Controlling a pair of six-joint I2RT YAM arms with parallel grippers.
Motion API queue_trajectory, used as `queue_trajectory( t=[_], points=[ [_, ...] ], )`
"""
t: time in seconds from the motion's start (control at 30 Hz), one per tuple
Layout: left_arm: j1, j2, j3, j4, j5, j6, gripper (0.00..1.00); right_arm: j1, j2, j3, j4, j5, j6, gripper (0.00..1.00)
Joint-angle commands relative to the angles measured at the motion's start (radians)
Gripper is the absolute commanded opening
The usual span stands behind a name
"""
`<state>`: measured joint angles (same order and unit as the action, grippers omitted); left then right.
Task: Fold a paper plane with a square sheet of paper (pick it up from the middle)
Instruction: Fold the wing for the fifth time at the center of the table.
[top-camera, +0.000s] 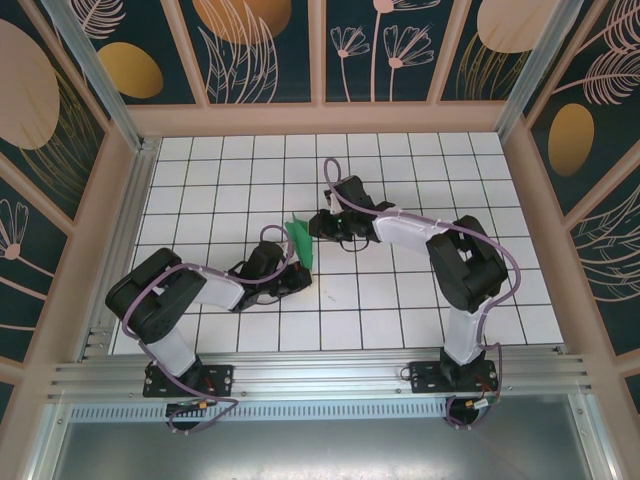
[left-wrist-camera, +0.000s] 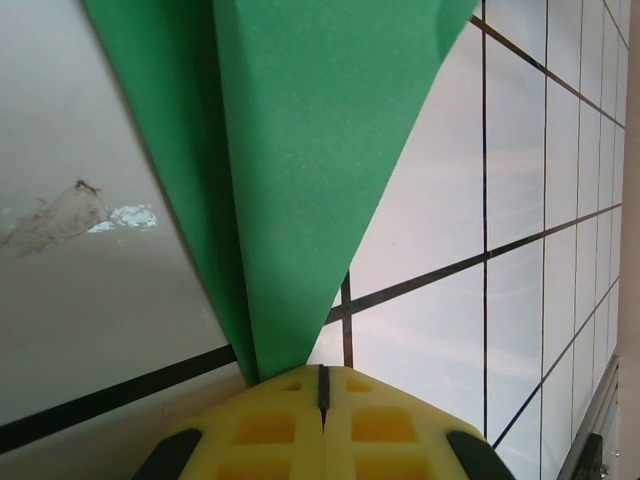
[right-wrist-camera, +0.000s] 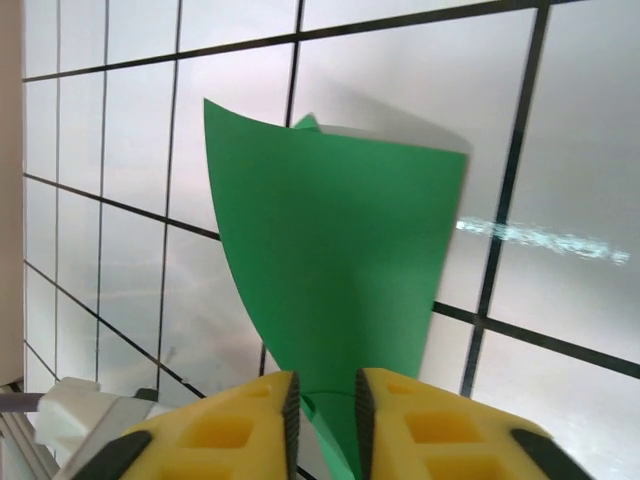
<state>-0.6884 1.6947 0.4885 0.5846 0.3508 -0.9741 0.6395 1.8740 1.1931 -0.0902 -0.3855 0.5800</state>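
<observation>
The green sheet of paper (top-camera: 300, 243) is folded into a tapering wedge and stands tilted up off the white tiles between my two grippers. My left gripper (top-camera: 293, 277) sits low at the wedge's near end. In the left wrist view its yellow fingers (left-wrist-camera: 322, 385) are pressed together, and the paper (left-wrist-camera: 320, 150) narrows to a point that slips under the left finger, beside the seam. My right gripper (top-camera: 316, 228) is by the far end, not yet holding it. In the right wrist view its pads (right-wrist-camera: 325, 395) stand a narrow gap apart with the paper (right-wrist-camera: 340, 260) seen between and beyond them.
The gridded white table (top-camera: 420, 300) lies inside tan frame walls (top-camera: 330, 118), with an aluminium rail (top-camera: 320, 375) along the near edge. Both arms reach inward and meet near the table's middle. A scuff mark (left-wrist-camera: 60, 215) shows on a tile beside the paper.
</observation>
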Motion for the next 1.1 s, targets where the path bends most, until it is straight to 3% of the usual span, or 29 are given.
queue_trajectory(
  t=[0.0,0.13,0.57,1.07],
  points=[
    [-0.002,0.052,-0.036,-0.098,0.002,0.003,0.00,0.027,-0.001,-0.017,0.005,-0.003,-0.009,0.19],
    [-0.002,0.058,-0.032,-0.095,0.005,0.001,0.00,0.042,0.001,-0.025,0.011,-0.017,-0.008,0.11],
    [-0.001,0.071,-0.027,-0.091,0.017,0.000,0.00,0.074,-0.085,-0.093,0.024,0.055,0.012,0.15],
    [-0.001,0.077,-0.025,-0.085,0.026,-0.002,0.00,0.098,0.069,0.021,-0.028,0.089,0.012,0.09]
  ],
)
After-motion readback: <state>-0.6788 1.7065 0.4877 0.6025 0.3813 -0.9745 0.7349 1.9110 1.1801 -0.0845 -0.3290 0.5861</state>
